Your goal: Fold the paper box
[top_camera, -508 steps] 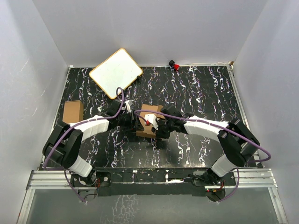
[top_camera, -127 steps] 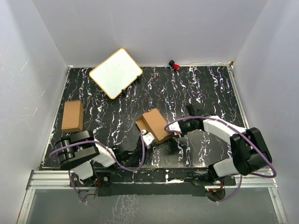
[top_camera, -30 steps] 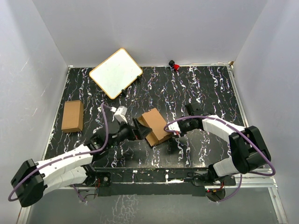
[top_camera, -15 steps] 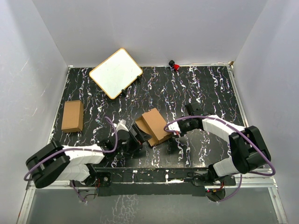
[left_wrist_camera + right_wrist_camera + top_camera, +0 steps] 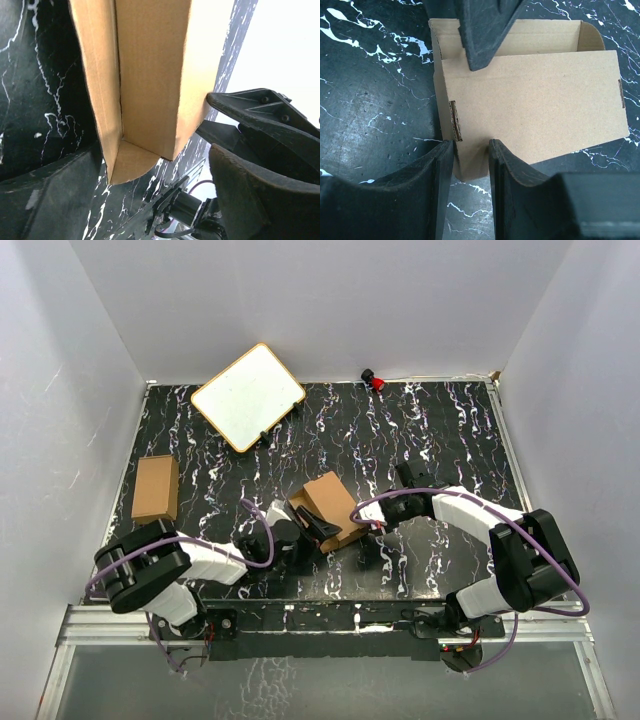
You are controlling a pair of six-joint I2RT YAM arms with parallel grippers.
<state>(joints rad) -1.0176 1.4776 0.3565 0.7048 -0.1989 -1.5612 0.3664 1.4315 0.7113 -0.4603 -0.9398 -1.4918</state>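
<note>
Black table (image 5: pixel 440 430) veined in white, pale grey walls (image 5: pixel 300 300) on three sides, a metal rail (image 5: pixel 330 615) along the near edge. The paper box (image 5: pixel 335 496) sits just toward 6 o'clock from the table's centre. The right gripper (image 5: pixel 363 520) comes in at the box's 4 o'clock and is pinched on a side wall, fingers (image 5: pixel 437 180) either side of the cardboard. The left gripper (image 5: pixel 308 530) is at the box's 7 o'clock corner, jaws spread wide, the box end between them. White board (image 5: pixel 248 395) at 11, a second carton (image 5: pixel 156 488) at 9, a small red item (image 5: pixel 376 381) at 12.
</note>
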